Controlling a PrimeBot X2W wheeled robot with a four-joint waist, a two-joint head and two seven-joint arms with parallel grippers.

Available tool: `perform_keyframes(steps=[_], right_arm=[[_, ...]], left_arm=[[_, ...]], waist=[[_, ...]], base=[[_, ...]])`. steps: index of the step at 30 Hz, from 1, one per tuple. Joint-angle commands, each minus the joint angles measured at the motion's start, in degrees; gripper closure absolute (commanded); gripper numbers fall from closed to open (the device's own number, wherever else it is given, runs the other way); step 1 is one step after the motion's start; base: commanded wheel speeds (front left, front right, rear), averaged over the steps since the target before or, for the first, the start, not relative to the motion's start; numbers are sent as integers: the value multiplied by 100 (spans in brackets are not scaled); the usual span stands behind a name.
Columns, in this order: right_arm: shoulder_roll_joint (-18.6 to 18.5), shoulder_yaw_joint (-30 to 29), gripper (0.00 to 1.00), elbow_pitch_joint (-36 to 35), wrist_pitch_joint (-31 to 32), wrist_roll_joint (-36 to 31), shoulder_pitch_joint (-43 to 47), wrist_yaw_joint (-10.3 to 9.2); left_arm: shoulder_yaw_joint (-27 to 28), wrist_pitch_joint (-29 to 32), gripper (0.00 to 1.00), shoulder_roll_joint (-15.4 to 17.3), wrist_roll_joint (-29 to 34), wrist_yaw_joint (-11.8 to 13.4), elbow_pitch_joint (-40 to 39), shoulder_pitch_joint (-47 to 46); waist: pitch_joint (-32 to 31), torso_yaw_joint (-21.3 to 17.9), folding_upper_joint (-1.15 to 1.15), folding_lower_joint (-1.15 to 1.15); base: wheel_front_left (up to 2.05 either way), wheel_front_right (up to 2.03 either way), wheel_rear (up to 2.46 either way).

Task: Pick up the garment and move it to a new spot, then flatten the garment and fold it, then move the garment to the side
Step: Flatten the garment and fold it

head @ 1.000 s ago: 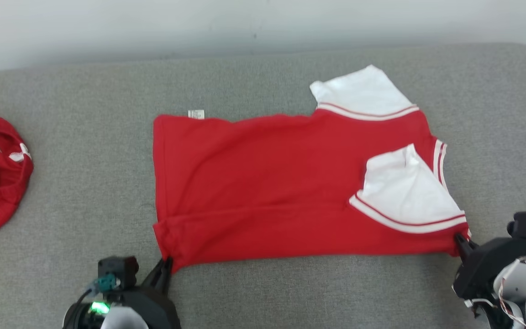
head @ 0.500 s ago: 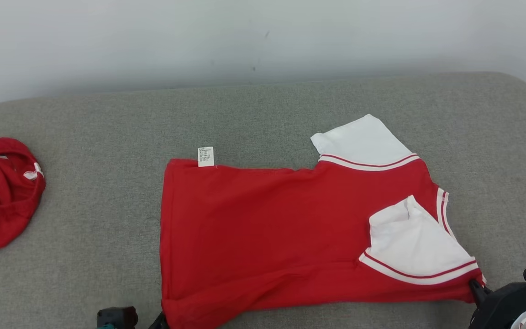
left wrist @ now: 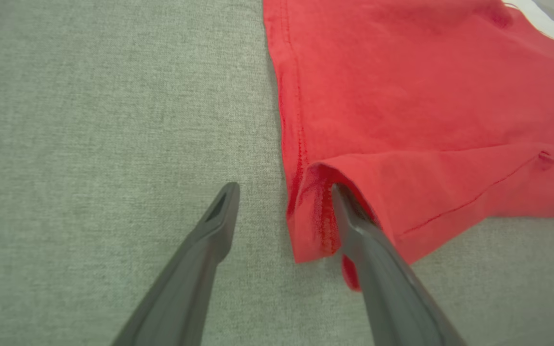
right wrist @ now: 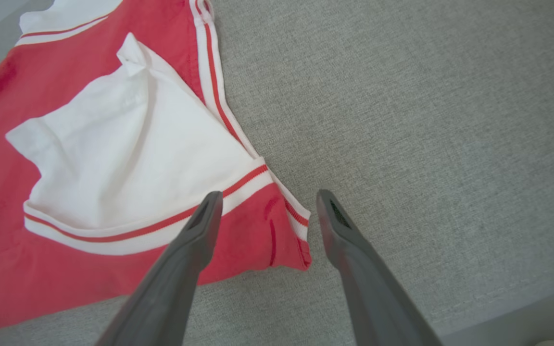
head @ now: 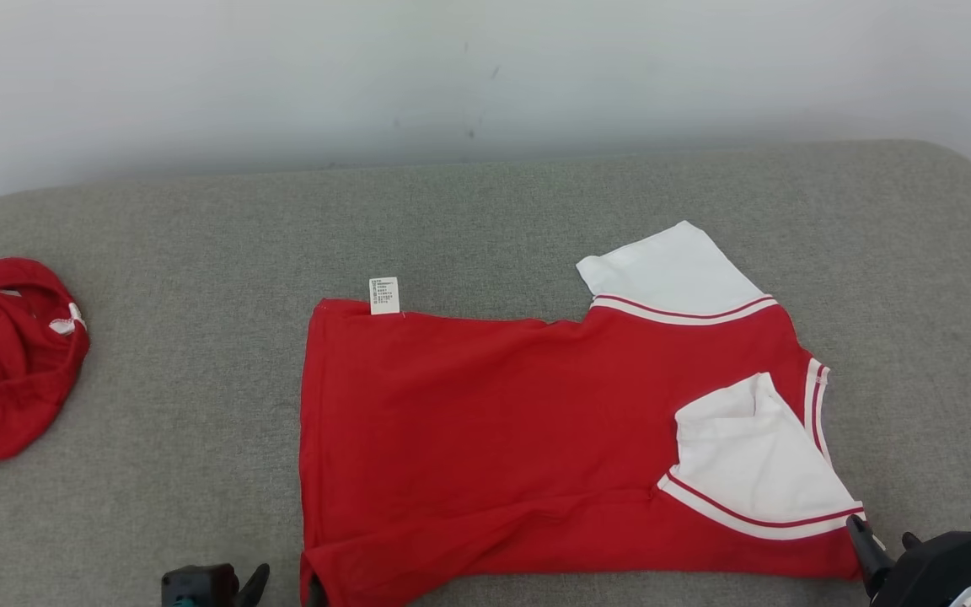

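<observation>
- Since both pincers stand wide apart, nothing is gripped: the left pincer point(left wrist: 284, 192) has one finger on bare cushion and the other tucked into the turned-over hem corner, and the right pincer point(right wrist: 268, 196) straddles the shoulder corner with the cloth loose between its fingers.
- The garment point(head: 485, 438) is a red shirt with white sleeves. It lies flat towards the near edge of the grey padded surface point(head: 199, 236), right of centre, hem to my left and collar end to my right.
- One white sleeve point(head: 747, 455) is folded in over the red body; the other sleeve point(head: 671, 270) sticks out at the far side, and a care label point(head: 383, 295) peeps from the far hem corner.
- I judge it light, limp and soft — no stiffness to carry a fold, nothing fragile, not slippery.
- Best holds, to my mind, are the two near corners already at my fingers. I would pinch every layer there, since a shallow bite would lift only the top ply and spoil the fold.
- The woven grey covering looks grippy and slightly yielding, so I expect dragged cloth to bunch — lifting seems safer than sliding.
- A second red garment point(head: 5, 362) sits crumpled at the far left, well apart, with bare covering between the two.
- A plain pale wall point(head: 485, 76) runs behind.
</observation>
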Motion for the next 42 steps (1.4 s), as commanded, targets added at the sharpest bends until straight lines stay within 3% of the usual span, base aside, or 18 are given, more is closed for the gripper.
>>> perform_keyframes(steps=[1, 10, 22, 29, 38, 42], right_arm=[[-3, -13, 0, -26, -26, -31, -14, 0], [-3, -165, 0, -244, -215, -342, -26, 0], [-2, 195, 0, -1008, -1717, -788, 474, 0], [-4, 642, 0, -988, -2505, -819, 785, 0], [-5, 1161, 0, -784, -2849, -677, 1027, 0], [-3, 1255, 0, -742, -2851, -619, 1044, 0]], left_arm=[[23, -47, 0, 37, -22, 21, -11, 37], [147, -175, 0, 93, -107, 92, -57, 162], [526, -1201, 0, 5, -32, 77, -334, 583], [940, -1358, 0, -239, 244, -380, -502, 902], [955, -1358, 0, -695, 673, -1125, 11, 1195], [832, -1358, 0, -884, 752, -1310, 409, 1066]], waist=[[-4, 6, 0, 0], [-107, 49, 0, 0], [-537, 139, 0, 0], [-653, 131, 0, 0], [-720, 75, 0, 0], [-703, 34, 0, 0]], base=[[0, 0, 0], [0, 0, 0], [0, 0, 0], [0, 0, 0], [0, 0, 0], [0, 0, 0]])
